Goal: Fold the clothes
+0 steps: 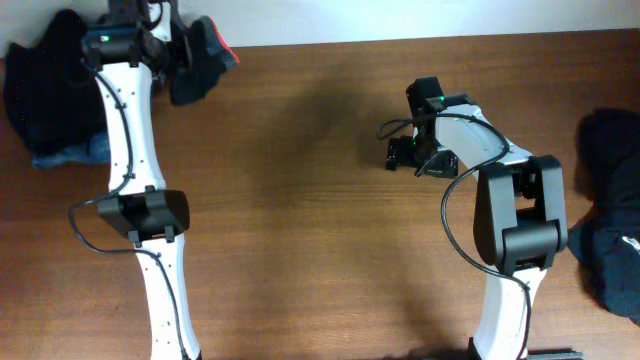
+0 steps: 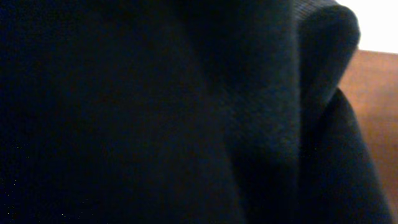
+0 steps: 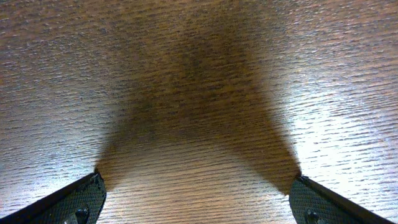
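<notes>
1. The left arm reaches out to the far left corner of the worktop [image 1: 300, 220]. Its left pincer [image 1: 180, 58] is buried in a dark garment with red trim [image 1: 207, 52].
2. That garment hangs from the pincer near the far edge, the red strip showing along its upper right side. It hangs just beside the arm's wrist.
3. From the left wrist view, dark fabric [image 2: 155, 112] fills nearly everything, folded into soft ridges. Only a sliver of brown wood [image 2: 376, 93] shows on the right. The fingers are hidden by cloth, so I cannot tell whether that pincer is clamped or apart.
4. Further left, in the corner, lies a pile of dark clothes [image 1: 50, 85]. A bit of blue denim [image 1: 72, 150] pokes out at its near edge, next to the left arm.
5. The right arm is folded back on itself at the right of centre. Its right pincer [image 1: 400, 152] points straight down, low over bare wood and well apart from any fabric.
6. The right wrist view shows the right pincer [image 3: 196, 183] spread wide, one black fingertip [image 3: 78, 199] in each lower corner. Only wood grain and its own shadow lie between them, and it holds nothing.
7. At the right edge sits another dark heap [image 1: 610, 200], partly cut off, close to the right arm's base but not touching the pincer.
</notes>
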Controlling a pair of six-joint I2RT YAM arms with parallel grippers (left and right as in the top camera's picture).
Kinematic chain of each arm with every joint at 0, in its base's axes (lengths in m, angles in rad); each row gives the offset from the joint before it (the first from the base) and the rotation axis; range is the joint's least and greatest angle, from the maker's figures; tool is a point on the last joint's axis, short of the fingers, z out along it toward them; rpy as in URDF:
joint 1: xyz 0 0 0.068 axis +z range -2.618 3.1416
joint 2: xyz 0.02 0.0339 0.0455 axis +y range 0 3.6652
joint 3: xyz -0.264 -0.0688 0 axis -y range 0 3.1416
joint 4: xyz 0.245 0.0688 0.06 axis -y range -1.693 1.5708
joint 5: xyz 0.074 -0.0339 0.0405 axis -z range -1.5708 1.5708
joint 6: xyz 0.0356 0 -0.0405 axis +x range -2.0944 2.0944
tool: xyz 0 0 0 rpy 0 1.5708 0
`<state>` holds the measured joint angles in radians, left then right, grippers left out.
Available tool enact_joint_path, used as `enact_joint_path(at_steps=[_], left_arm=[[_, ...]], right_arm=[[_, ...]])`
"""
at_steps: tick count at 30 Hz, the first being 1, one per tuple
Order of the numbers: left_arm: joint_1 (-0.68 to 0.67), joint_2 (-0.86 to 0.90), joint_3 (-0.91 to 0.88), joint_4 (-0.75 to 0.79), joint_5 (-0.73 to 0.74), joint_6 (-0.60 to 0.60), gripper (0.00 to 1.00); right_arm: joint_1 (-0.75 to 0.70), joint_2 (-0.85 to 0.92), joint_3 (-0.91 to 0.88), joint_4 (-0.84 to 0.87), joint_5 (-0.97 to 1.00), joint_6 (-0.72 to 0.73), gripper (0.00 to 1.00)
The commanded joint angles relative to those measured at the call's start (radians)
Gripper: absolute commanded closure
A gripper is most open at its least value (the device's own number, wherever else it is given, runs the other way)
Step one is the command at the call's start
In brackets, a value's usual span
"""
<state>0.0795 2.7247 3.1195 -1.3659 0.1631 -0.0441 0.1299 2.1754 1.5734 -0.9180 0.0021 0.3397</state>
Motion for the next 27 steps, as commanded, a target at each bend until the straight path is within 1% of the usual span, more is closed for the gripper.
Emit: enact_joint_path(at_steps=[1,9,15,22,27], left_arm=[[0.044,-0.015,0.02,0.023,-0.008,0.023,0.99],[0.141,-0.015,0.02,0.076,-0.007,0.023,0.99],[0.221,-0.015,0.02,0.08,-0.006,0.022,0.99],[0.304,-0.015,0.02,0.078,0.008,-0.045,0.99],[0.344,-0.015,0.02,0.079,0.051,-0.049,0.99]], right_arm=[[0.007,0.092,-0.072,-0.014,-0.101,0.01,0.01],[0.01,0.092,-0.072,-0.02,-0.101,0.01,0.01],[0.017,0.092,-0.072,-0.02,-0.1,0.01,0.01],[0.021,0.092,-0.072,-0.019,-0.1,0.01,0.01],[0.021,0.092,-0.072,-0.022,-0.1,0.01,0.01]])
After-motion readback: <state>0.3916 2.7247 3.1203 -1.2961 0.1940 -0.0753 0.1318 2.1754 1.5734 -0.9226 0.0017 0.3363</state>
